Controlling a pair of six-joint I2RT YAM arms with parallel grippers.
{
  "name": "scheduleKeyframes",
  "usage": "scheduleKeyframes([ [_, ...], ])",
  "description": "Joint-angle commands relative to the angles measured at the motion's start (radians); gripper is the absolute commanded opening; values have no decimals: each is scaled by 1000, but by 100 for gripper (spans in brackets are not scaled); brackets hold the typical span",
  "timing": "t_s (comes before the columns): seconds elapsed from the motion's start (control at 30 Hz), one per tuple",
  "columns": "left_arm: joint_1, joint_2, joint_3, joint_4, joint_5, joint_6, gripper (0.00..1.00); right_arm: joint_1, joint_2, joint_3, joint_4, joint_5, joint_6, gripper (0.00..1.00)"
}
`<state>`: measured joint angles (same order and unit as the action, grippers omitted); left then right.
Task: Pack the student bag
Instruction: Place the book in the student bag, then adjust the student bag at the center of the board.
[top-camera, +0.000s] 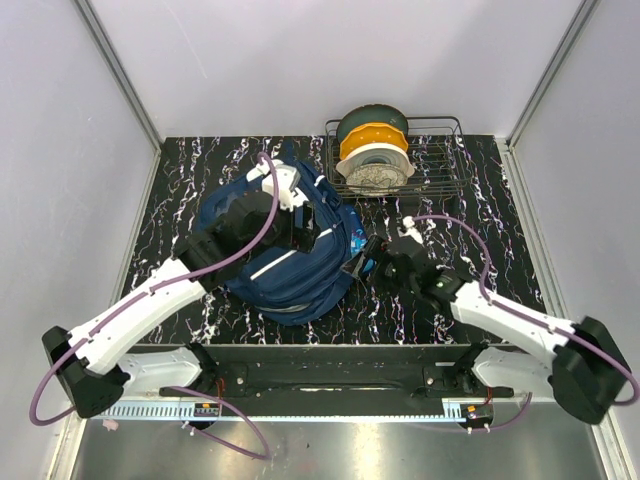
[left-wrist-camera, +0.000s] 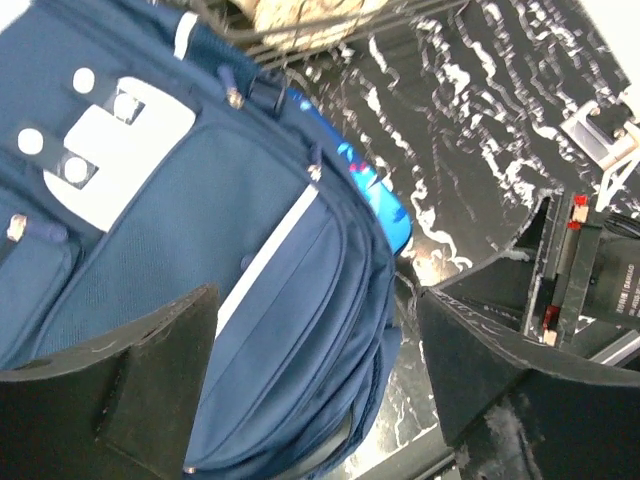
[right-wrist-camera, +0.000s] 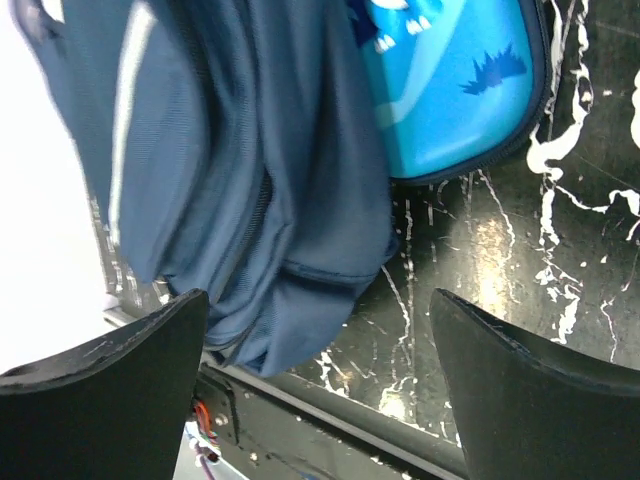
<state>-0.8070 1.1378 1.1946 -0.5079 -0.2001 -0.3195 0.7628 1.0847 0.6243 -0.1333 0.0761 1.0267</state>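
The student bag (top-camera: 285, 262), a navy backpack with a thin white stripe and white patches, lies left of the table's middle. My left gripper (top-camera: 308, 230) hovers over its top face, open; in the left wrist view the bag (left-wrist-camera: 230, 250) fills the space below the wide-apart fingers (left-wrist-camera: 120, 390). My right gripper (top-camera: 370, 262) is at the bag's right edge, also open. In the right wrist view the bag's lower corner (right-wrist-camera: 260, 200) hangs between the spread fingers (right-wrist-camera: 540, 400) without touching them. A bright-blue patterned pencil case (right-wrist-camera: 455, 90) lies against the bag's right side, partly under it (left-wrist-camera: 385, 205).
A wire dish rack with plates and bowls stands at the back, right of the bag. The black marbled tabletop (top-camera: 500, 230) shows to the right. The black front rail (right-wrist-camera: 330, 410) runs just below the right gripper. Grey walls close in both sides.
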Motion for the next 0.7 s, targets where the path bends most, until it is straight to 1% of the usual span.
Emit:
scheduleKeyframes([
  [0.0, 22, -99, -102, 16, -54, -79, 94, -5, 96, 57, 72, -73, -2, 97],
  [0.07, 38, -156, -145, 9, -73, -122, 99, -3, 145, 69, 103, -107, -2, 97],
  [0.2, 84, -255, -265, -29, -108, -200, 99, -3, 254, 113, 175, -171, -11, 97],
  [0.27, 126, -318, -303, -30, -104, -236, 99, -2, 325, 141, 184, -186, -8, 93],
  [0.3, 140, -337, -332, -30, -99, -243, 99, -3, 345, 152, 189, -197, -11, 88],
  [0.33, 153, -352, -343, -34, -96, -253, 99, -5, 369, 158, 196, -203, -14, 80],
  [0.37, 179, -378, -351, -37, -88, -253, 99, -3, 374, 164, 205, -205, -22, 62],
  [0.4, 193, -386, -363, -43, -84, -251, 99, -2, 376, 169, 208, -196, -27, 55],
  [0.43, 216, -392, -368, -44, -73, -248, 99, -3, 373, 175, 204, -190, -34, 45],
  [0.47, 232, -394, -372, -46, -64, -245, 99, -3, 368, 181, 180, -177, -57, 26],
  [0.5, 244, -391, -372, -49, -55, -242, 99, -3, 363, 190, 160, -150, -75, 16],
  [0.53, 267, -388, -372, -52, -33, -237, 99, -3, 348, 216, 140, -141, -129, 2],
  [0.57, 276, -372, -371, -55, -24, -236, 99, -5, 339, 232, 101, -130, -164, 0],
  [0.6, 282, -366, -362, -58, -18, -234, 99, -3, 330, 247, 51, -110, -197, 0],
  [0.63, 290, -360, -357, -63, -12, -230, 99, -3, 304, 273, 29, -102, -270, 0],
  [0.67, 292, -354, -352, -63, -12, -227, 99, -5, 291, 287, 5, -90, -302, 0],
])
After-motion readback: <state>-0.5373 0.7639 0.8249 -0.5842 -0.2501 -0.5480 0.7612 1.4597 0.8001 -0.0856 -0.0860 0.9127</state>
